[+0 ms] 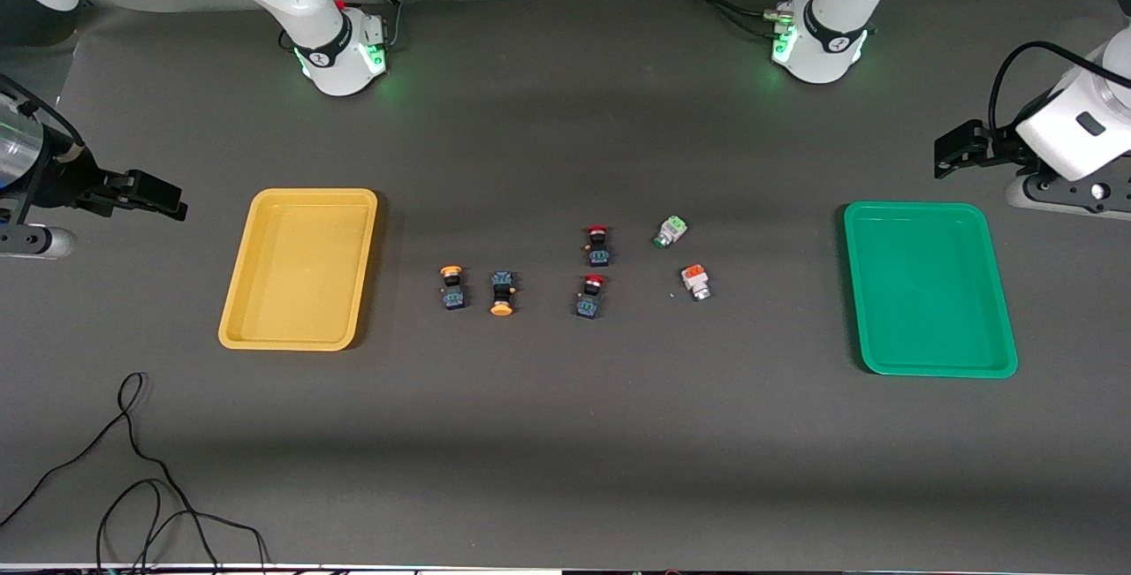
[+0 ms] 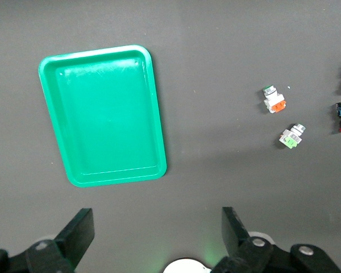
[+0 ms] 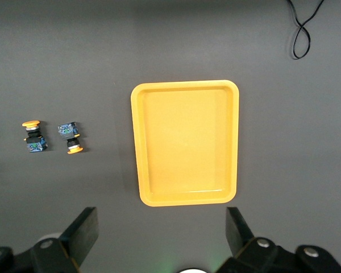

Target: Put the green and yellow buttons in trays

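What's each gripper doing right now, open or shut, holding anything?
Left gripper: open, holding nothing, waiting beside the green tray.
Right gripper: open, holding nothing, waiting beside the yellow tray.

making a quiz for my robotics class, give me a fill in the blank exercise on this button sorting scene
1. Both trays, the yellow tray and the green tray, hold ____ buttons.
2. The two yellow buttons lie nearest the ____ tray.
3. The left gripper and right gripper both have their fingers ____.

Missing words: no; yellow; open
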